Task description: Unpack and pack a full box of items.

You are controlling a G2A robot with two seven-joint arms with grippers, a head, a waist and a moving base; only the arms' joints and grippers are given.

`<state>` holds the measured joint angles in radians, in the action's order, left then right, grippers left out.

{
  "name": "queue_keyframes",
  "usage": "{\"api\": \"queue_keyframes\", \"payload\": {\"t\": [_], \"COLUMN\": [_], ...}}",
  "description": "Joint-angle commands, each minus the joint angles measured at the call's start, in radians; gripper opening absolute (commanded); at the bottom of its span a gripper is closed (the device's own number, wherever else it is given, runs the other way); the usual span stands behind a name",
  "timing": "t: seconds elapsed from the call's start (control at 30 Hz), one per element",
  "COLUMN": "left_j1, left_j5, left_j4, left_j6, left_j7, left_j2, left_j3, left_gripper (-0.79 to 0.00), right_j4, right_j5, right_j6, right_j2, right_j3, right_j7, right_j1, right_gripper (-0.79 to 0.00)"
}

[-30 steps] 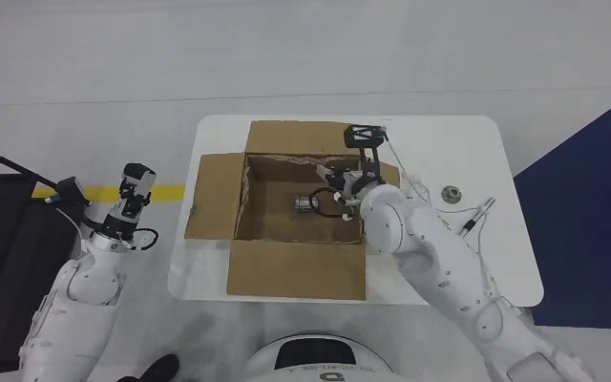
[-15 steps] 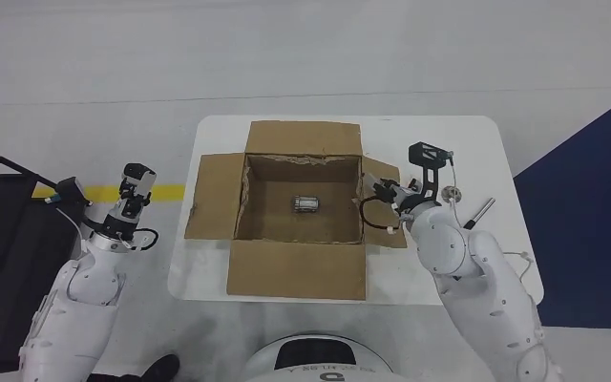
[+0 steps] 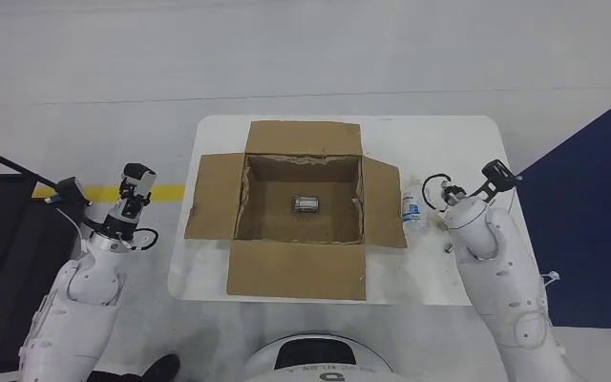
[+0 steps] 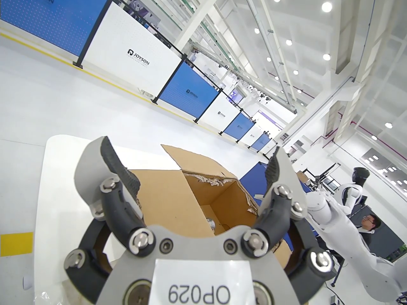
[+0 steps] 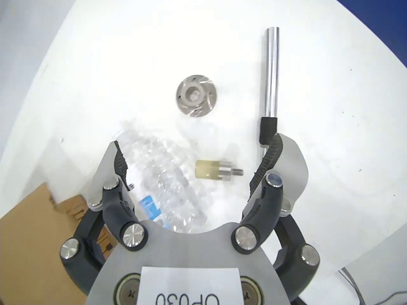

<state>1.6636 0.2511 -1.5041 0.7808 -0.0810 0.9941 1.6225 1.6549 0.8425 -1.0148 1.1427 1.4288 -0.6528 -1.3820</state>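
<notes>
The box point(image 3: 304, 138) is set open on the tabletop point(image 3: 449, 143), with one small metal part point(image 3: 306, 203) seen inside. A clear bottle point(image 5: 165, 172) is found just beside its right flap, under the right pincer point(image 5: 197, 155), whose fingers are spread. The left pincer point(image 4: 192, 160) is likewise held open, off the tabletop's left side
</notes>
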Motion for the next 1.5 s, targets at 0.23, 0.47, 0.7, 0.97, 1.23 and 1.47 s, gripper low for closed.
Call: {"api": "queue_keyframes", "payload": {"t": [0.23,0.47,0.7,0.97,1.23,1.47], "left_j1": [0.000,0.000,0.000,0.000,0.000,0.000], "left_j5": [0.000,0.000,0.000,0.000,0.000,0.000], "left_j4": [0.000,0.000,0.000,0.000,0.000,0.000], "left_j6": [0.000,0.000,0.000,0.000,0.000,0.000], "left_j7": [0.000,0.000,0.000,0.000,0.000,0.000], "left_j2": [0.000,0.000,0.000,0.000,0.000,0.000], "left_j3": [0.000,0.000,0.000,0.000,0.000,0.000], "left_gripper": [0.000,0.000,0.000,0.000,0.000,0.000], "right_j4": [-0.238,-0.402,-0.482,-0.547,-0.622,-0.601], "right_j5": [0.111,0.149,0.167,0.211,0.263,0.304], "right_j6": [0.002,0.002,0.002,0.002,0.002,0.002], "right_j2": [0.040,0.071,0.102,0.135,0.169,0.183], "right_j3": [-0.106,-0.157,-0.136,-0.098,-0.099,-0.061], "right_j7": [-0.036,-0.080,-0.066,-0.076,-0.098,-0.117], "right_j1": [0.191,0.293,0.334,0.361,0.404,0.389], "right_gripper": [-0.468,-0.502,-0.474,-0.499,-0.659,-0.785]}}
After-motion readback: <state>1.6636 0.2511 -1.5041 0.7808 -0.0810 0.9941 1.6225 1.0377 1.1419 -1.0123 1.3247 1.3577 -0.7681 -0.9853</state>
